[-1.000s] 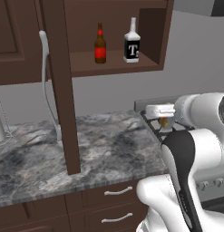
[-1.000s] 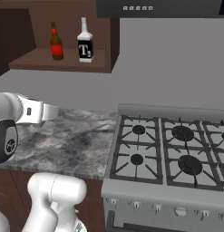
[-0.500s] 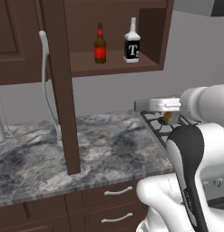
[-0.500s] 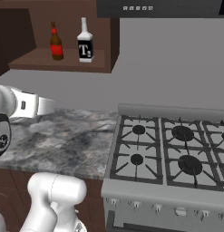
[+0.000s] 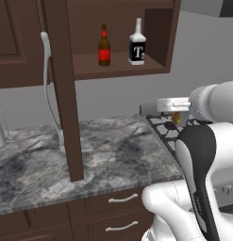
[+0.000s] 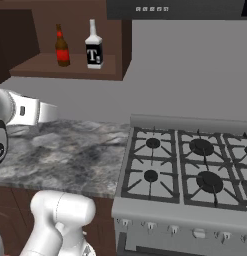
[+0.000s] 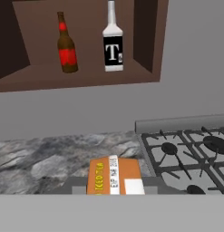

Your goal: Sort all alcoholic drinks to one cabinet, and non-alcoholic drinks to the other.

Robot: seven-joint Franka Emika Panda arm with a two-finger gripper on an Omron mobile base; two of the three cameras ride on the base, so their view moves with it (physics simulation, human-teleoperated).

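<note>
Carton (image 7: 114,176) sits clenched in the jaws, low above the table (image 5: 113,155), well below and near of both bottles' cabinet shelf (image 7: 86,74).

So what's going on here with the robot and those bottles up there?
The arm is sorting drinks. Its end effector is shut on an orange carton, held above the counter near the stove. The brown bottle and the white bottle already stand side by side on the shelf of the open cabinet. Another cabinet door hangs open to the left.
</note>
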